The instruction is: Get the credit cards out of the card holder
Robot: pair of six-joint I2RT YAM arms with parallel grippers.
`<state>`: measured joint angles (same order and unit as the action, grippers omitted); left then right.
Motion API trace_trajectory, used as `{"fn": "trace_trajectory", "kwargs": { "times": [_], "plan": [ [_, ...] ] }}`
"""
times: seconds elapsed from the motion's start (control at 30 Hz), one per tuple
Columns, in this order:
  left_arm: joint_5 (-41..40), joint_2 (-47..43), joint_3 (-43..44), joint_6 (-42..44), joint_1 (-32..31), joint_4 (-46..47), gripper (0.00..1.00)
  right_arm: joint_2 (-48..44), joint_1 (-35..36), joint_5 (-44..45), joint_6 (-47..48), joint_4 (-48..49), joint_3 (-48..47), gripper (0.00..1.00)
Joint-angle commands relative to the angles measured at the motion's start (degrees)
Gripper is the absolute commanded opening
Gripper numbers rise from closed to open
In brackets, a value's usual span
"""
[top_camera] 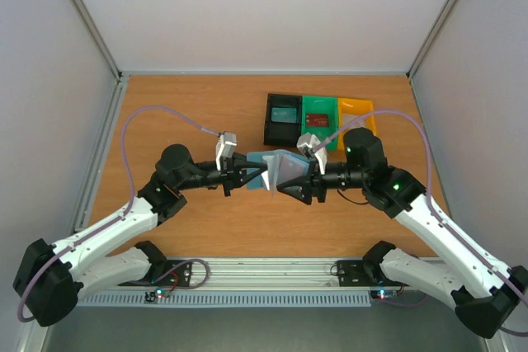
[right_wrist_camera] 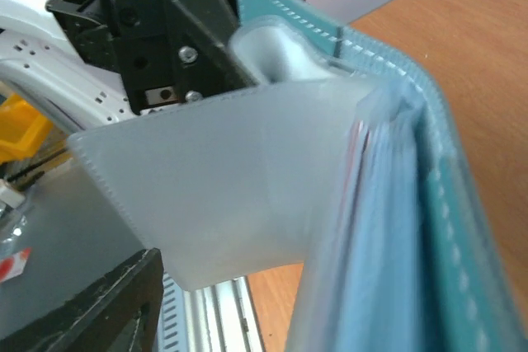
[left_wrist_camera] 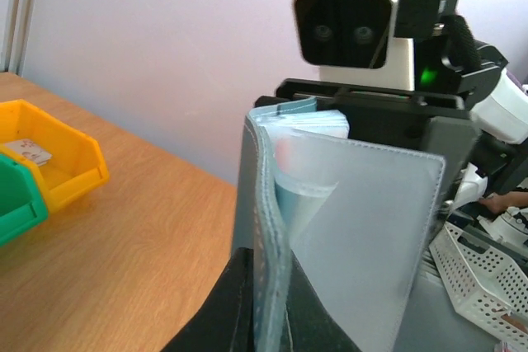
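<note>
Orange-brown wooden table (top_camera: 190, 228), pale walls (top_camera: 247, 6) on three sides; a black bin (top_camera: 283, 117), green bin (top_camera: 320, 113) and yellow bin (top_camera: 359, 113) sit in a row at upper centre-right. My left arm (top_camera: 107, 228) and right arm (top_camera: 437, 220) bend inward from the lower corners, wrists facing at centre. My left gripper (top_camera: 257, 175) is clamped on the card holder (top_camera: 276, 169), holding it upright. My right gripper (top_camera: 289, 187) meets its other side; it is opening, not gripping. One red credit card (top_camera: 314, 120) lies in the green bin.
</note>
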<state>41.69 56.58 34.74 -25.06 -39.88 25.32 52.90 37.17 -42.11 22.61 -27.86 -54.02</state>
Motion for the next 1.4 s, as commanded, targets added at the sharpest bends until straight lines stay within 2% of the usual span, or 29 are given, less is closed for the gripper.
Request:
{"fn": "trace_trajectory", "kwargs": {
  "times": [0.0, 0.13, 0.33, 0.6, 0.8, 0.87, 1.03, 1.37],
  "plan": [
    [-2.10, -1.34, -0.71, 0.47, 0.12, 3.88, 0.00, -5.91, 0.01, -0.09, 5.56, -4.53, -1.42, 0.70],
    [0.35, -1.63, -0.53, 1.24, 0.16, 4.69, 0.00, -7.89, -4.04, -1.35, 5.78, -9.42, -1.44, 0.70],
    [0.73, -2.20, -0.48, 1.97, 0.15, 4.51, 0.00, -10.75, -13.03, -6.84, 3.77, -9.89, 0.04, 0.66],
    [1.13, -2.99, -0.80, 2.21, 0.15, 4.47, 0.00, -10.40, -20.64, -12.60, 3.53, -11.06, -0.82, 0.53],
    [1.08, -2.92, -0.86, 2.12, 0.15, 4.68, 0.00, -6.70, -21.17, -12.19, 2.92, -11.02, -0.67, 0.39],
    [1.11, -2.83, -0.85, 2.04, 0.15, 4.67, 0.00, -6.30, -21.17, -13.10, 3.19, -10.23, -0.29, 0.39],
    [0.50, -2.38, -0.69, 1.65, 0.15, 4.43, 0.00, -8.63, -21.08, -16.71, 0.73, -3.90, 2.07, 0.50],
    [0.35, -1.84, -0.45, 1.50, -0.01, 4.35, 0.00, -6.84, -17.33, -12.14, -0.76, -1.46, 2.71, 0.48]
  ]
}}
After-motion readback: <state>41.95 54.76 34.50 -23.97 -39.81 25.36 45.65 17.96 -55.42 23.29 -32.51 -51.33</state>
